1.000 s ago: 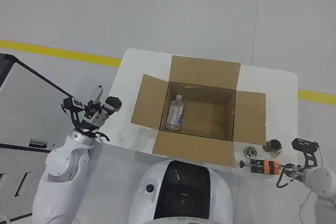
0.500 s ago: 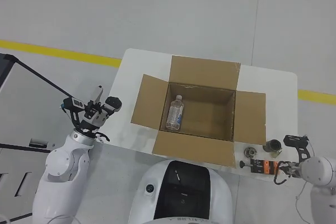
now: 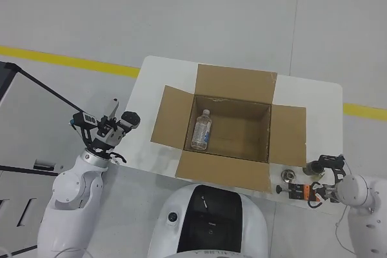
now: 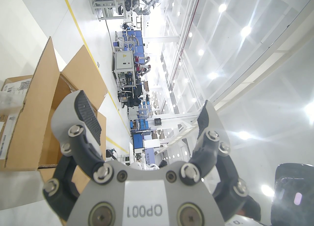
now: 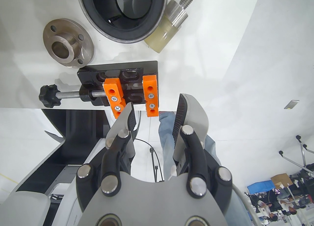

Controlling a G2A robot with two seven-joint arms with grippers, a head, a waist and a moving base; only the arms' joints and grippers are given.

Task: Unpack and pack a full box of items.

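An open cardboard box stands mid-table with a clear water bottle lying inside on its left side. A small black vise with orange jaws lies at the table's near right edge. My right gripper is open just off that edge. In the right wrist view its fingertips sit right at the vise, either side of one orange jaw. My left gripper is held beyond the table's left edge, open and empty, pointing upward beside the box.
Beside the vise lie a metal flange, a black cup-shaped cylinder and a threaded metal stud; in the top view the flange and cylinder sit by the box's right flap. The white table is bare left of the box.
My right arm has swung in leftward toward the table's edge, bringing its gripper up to the vise. The left arm, box and bottle have not moved.
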